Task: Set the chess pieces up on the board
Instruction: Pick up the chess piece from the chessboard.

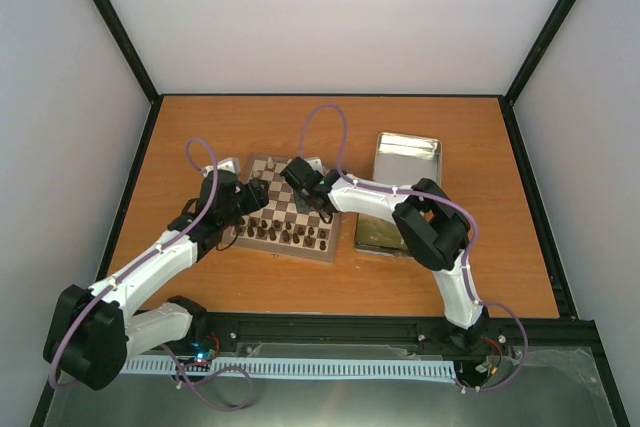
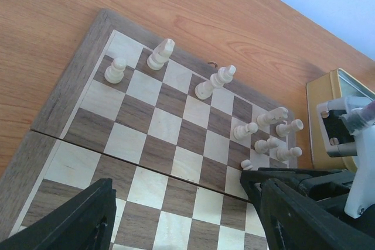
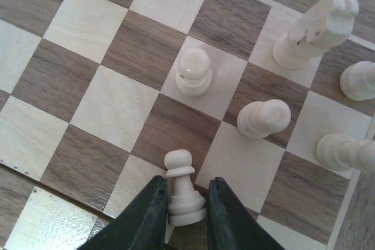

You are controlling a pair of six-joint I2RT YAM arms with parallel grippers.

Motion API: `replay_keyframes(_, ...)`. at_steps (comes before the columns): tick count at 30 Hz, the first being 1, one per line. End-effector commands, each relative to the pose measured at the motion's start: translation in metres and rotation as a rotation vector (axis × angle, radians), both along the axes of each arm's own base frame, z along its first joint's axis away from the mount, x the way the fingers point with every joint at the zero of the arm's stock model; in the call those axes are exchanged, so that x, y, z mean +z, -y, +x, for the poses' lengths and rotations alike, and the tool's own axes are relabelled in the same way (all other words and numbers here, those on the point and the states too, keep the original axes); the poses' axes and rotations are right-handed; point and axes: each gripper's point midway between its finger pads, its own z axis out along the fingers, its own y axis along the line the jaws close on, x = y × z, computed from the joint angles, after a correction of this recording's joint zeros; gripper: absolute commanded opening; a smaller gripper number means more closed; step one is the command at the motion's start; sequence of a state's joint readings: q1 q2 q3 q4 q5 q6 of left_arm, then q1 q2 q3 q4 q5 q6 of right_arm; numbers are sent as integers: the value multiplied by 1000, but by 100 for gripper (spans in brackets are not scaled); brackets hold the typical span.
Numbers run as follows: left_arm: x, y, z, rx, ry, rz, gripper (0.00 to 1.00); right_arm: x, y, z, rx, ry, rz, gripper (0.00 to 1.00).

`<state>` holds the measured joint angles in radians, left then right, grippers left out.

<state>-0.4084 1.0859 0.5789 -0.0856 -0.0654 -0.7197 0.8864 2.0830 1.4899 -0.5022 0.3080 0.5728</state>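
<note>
Pawn [image 3: 183,188] tipped over between right jaws

Reaching forward and inward with the left arm [image 1: 150,267], left gripper [image 2: 176,180] spread wide. Folded sharply at the elbow on the right arm [image 1: 440,237], forearm directed leftward, right gripper [image 3: 186,181] pointed down, fingers closed against both sides of a cream-white pawn [image 3: 183,194].
</note>
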Motion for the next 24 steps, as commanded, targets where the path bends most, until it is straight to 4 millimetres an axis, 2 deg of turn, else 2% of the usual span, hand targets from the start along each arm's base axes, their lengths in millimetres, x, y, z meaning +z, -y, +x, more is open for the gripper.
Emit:
replay_keyframes(1,9,0,0,-8,19,-15,69,-16,11,-15,49,-31,-98,19)
replay_keyframes(5,11,2,-1,-19,21,-25,69,-13,6,-16,102,-11,-74,15)
replay_keyframes(7,12,4,-2,-28,21,-32,71,-5,4,-15,126,26,-47,15)
replay_keyframes(12,23,14,-8,-92,21,-85,75,33,2,-16,209,187,75,17)
replay_keyframes(13,29,20,-9,-124,26,-106,77,49,1,-17,227,236,127,17)
replay_keyframes(16,47,40,-17,-244,35,-171,80,78,-2,-19,277,331,254,18)
replay_keyframes(24,95,79,-39,-515,60,-299,85,136,-7,-45,429,452,450,18)
